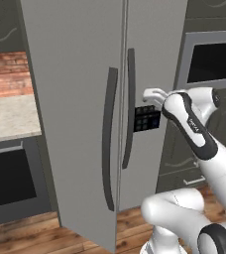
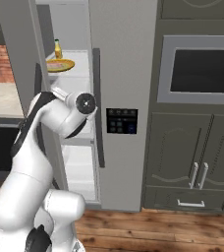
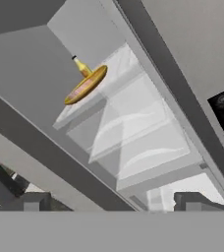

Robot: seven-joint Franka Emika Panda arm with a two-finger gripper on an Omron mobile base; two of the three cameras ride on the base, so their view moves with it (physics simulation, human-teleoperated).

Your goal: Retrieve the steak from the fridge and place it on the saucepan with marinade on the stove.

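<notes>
The tall light-grey fridge [image 1: 75,74] [image 2: 126,64] has its left door swung open and its right door shut. On an upper shelf inside lies the steak [image 2: 58,63] [image 3: 83,87], a flat pinkish piece on a round yellow plate [image 2: 61,66] [image 3: 87,84]. My gripper [image 3: 115,204] is open and empty, its two tips wide apart. It points into the open compartment, below and short of the plate. In the left base view my hand [image 1: 153,94] is in front of the right door's face. The saucepan, marinade and stove are out of view.
A small yellow bottle [image 2: 58,48] [image 3: 82,66] stands behind the plate. The lower fridge shelves [image 3: 143,147] are bare. A built-in wall oven [image 2: 202,71] [image 1: 214,62] with cabinets [image 2: 197,170] below stands right of the fridge. A beige counter [image 1: 8,116] lies to the left.
</notes>
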